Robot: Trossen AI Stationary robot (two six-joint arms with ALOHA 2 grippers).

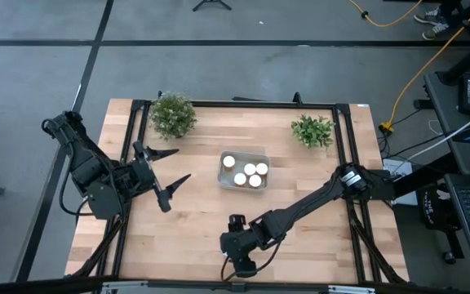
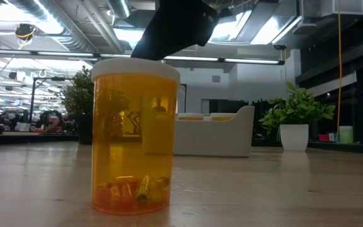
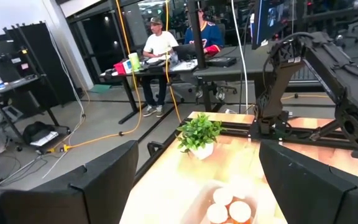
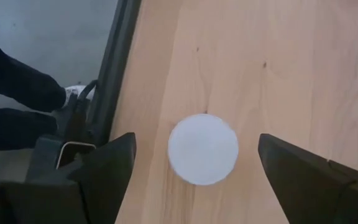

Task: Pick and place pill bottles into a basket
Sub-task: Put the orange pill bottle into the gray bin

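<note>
One pill bottle (image 2: 135,135), with an amber body and a white cap, stands upright on its base on the wooden table near the front edge. My right gripper (image 1: 240,255) hangs above it, pointing down and open. In the right wrist view its fingers stand either side of the white cap (image 4: 203,149) without touching it. Several more bottles stand in the pale basket (image 1: 242,169) at the table's middle, white caps up. My left gripper (image 1: 170,168) is open and empty, left of the basket and pointing toward it.
Two green potted plants stand at the back, one on the left (image 1: 172,114) and one on the right (image 1: 312,130). A dark frame (image 1: 345,155) runs along the table's edges. People sit at desks beyond the table (image 3: 157,46).
</note>
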